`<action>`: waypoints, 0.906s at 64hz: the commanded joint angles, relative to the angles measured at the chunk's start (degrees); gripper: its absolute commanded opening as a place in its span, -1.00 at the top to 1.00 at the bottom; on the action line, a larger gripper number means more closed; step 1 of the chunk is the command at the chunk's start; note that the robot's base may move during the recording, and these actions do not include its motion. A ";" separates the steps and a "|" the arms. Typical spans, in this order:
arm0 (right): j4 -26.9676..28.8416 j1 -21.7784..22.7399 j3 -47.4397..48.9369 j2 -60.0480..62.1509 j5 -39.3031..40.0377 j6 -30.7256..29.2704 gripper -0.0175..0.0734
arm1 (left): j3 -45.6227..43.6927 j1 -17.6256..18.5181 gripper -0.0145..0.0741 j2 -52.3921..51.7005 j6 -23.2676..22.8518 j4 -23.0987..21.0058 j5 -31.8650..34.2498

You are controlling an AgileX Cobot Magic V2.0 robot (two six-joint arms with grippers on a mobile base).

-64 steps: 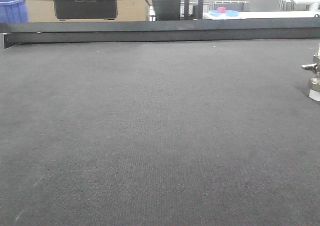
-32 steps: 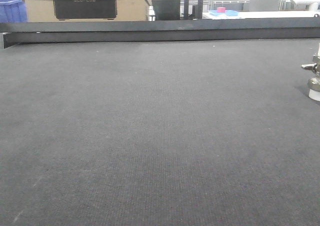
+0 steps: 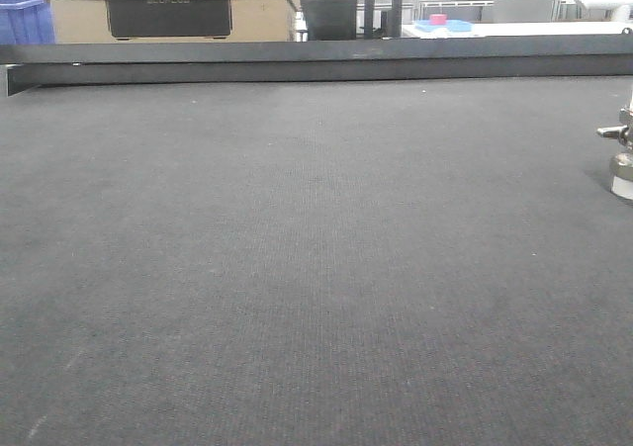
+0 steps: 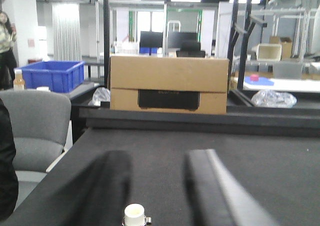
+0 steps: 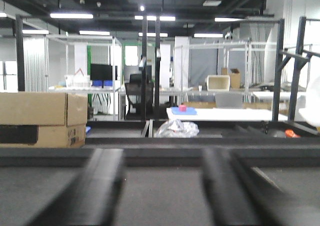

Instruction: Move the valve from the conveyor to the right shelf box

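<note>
In the front view the valve [image 3: 622,157], silvery with a side stub and a white base, stands upright on the dark grey conveyor [image 3: 297,248] and is cut off by the right edge. The left wrist view shows a small white-topped metal fitting [image 4: 134,213] on the belt at the bottom edge, just inside the left finger. My left gripper [image 4: 159,158] is open and low over the belt, with nothing between its blurred fingers. In its own view my right gripper [image 5: 161,158] is open too and holds nothing. Neither gripper appears in the front view. The right shelf box is out of view.
A dark metal rail [image 3: 316,60] runs along the belt's far side. Behind it sit a cardboard box [image 4: 169,83], a blue bin [image 4: 50,74] and a crumpled plastic bag [image 5: 176,129]. A grey chair [image 4: 32,123] stands off the belt's left edge.
</note>
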State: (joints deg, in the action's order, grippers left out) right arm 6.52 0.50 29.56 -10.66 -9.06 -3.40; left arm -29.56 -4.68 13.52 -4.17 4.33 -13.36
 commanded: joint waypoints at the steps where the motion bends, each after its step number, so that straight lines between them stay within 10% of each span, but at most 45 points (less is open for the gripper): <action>1: 0.02 0.36 1.66 -4.62 -0.85 0.00 -0.34 | -3.79 -0.33 -0.22 4.74 0.16 -1.02 -2.07; 6: 0.02 0.36 1.66 -7.93 -0.74 0.00 -0.66 | -6.29 -0.33 -0.44 8.85 0.16 -4.33 -3.04; 18: 0.02 0.36 4.76 -14.81 -2.77 0.00 -0.64 | -14.49 0.41 -0.64 18.91 0.16 -6.69 -12.14; 38: -0.10 0.36 27.88 -36.92 -25.70 0.00 -0.64 | -27.52 5.10 -0.64 32.60 0.16 -6.57 -27.35; 58: -0.10 0.36 50.27 -60.14 -48.22 -0.11 -0.64 | -29.75 7.44 -0.64 38.03 0.16 -6.13 -29.07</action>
State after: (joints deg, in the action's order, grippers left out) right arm 6.63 0.50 74.61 -65.20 -50.83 -3.40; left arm -58.73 2.31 51.00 -4.17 -1.80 -42.21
